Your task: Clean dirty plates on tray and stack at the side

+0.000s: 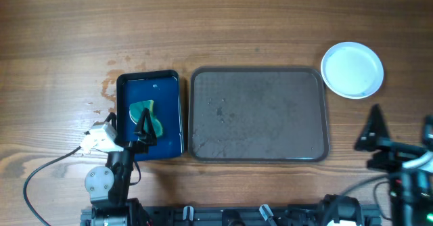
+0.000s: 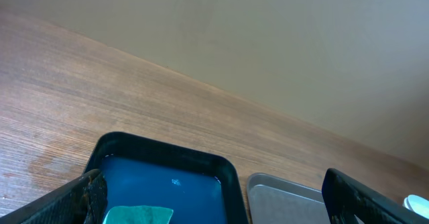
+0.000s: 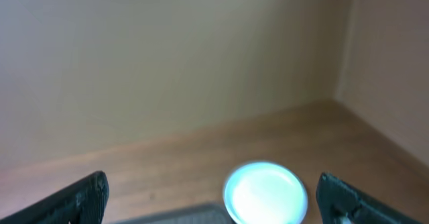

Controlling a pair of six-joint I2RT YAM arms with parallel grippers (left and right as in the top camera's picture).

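The left gripper (image 2: 213, 187) stands wide open above the blue tray (image 2: 167, 155), which holds a green cloth (image 2: 137, 214). On the table (image 2: 100, 83), the grey tray (image 2: 281, 194) lies just beside it.

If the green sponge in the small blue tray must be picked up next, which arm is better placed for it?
Left. The left gripper hangs open just above the sponge in the blue tray; the right gripper is far across, near the white plate.

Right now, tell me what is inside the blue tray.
A green cloth lies in the blue tray. The open left tool hangs over it and hides the cloth's middle, so anything beneath that part cannot be seen.
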